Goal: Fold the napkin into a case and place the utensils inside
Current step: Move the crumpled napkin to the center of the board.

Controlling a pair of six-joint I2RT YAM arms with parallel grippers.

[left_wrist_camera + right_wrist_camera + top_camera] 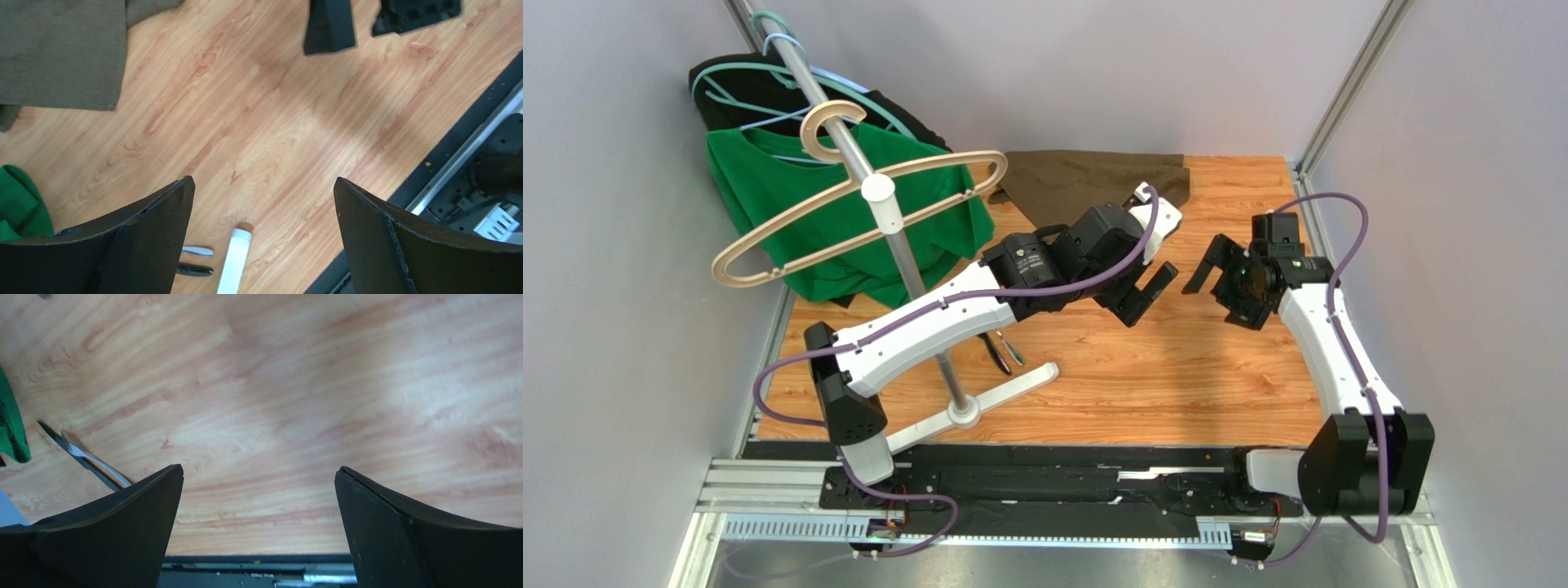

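Note:
The olive-brown napkin (1090, 179) lies loosely spread at the back of the wooden table, and its corner shows in the left wrist view (61, 55). The utensils (999, 353) lie near the rack's foot, partly under my left arm. Two of their ends show in the left wrist view (195, 252), and a fork with a darker piece shows in the right wrist view (86, 456). My left gripper (1146, 294) (263, 182) hovers open over bare wood in front of the napkin. My right gripper (1216, 284) (258, 471) faces it, open and holding nothing.
A clothes rack pole (891, 233) with a white foot (1004, 388) (236, 260) stands at the left. It carries a wooden hanger (854, 208) and a green shirt (830, 227) (18, 205) (12, 425) over a black garment (725, 92). A metal rail (1014, 484) runs along the near edge.

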